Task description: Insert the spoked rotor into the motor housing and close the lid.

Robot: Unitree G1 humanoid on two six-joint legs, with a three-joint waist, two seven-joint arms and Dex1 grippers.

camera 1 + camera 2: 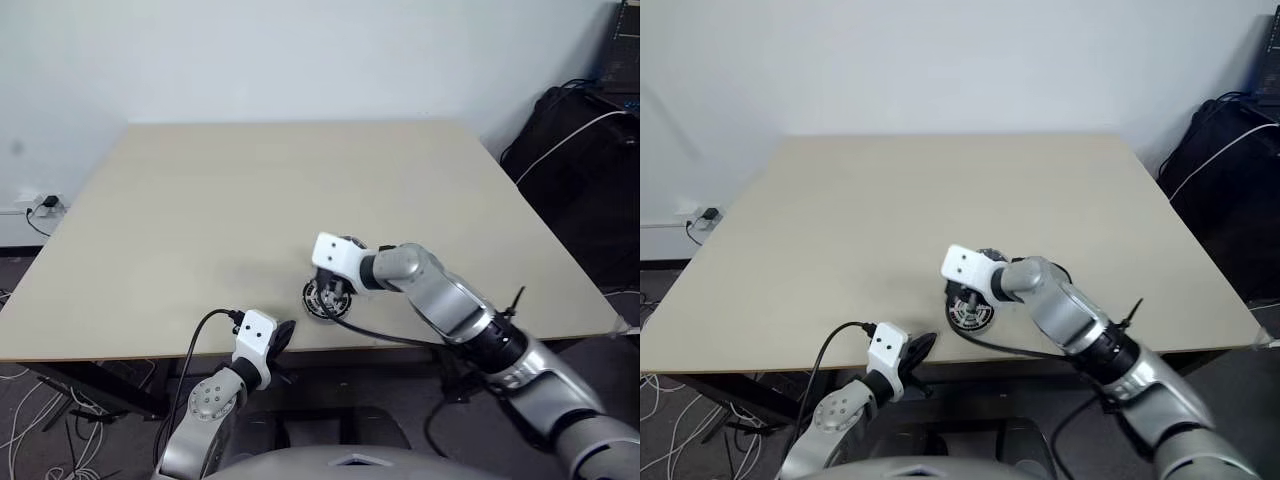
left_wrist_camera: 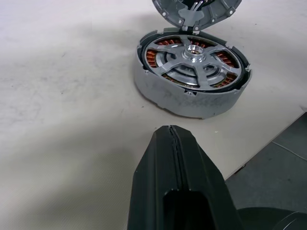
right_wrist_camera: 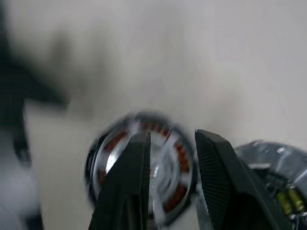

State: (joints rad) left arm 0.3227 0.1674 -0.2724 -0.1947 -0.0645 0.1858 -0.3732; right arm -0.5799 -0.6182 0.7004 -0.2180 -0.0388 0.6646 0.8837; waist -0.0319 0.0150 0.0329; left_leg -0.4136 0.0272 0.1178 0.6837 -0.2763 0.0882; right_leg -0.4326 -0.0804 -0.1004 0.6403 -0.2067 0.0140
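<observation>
The round grey motor housing with copper-coloured windings (image 2: 192,79) sits near the front edge of the beige wooden table (image 1: 250,190), a little right of centre. The silver spoked rotor (image 2: 194,60) lies seated inside it. The round light-grey metal lid (image 2: 196,9) stands tipped up, hinged open at the housing's far side. My right gripper (image 3: 172,158) hangs just above the housing, fingers parted and holding nothing. My left gripper (image 2: 175,143) rests at the table's near edge, left of the housing, fingers pressed together and empty.
</observation>
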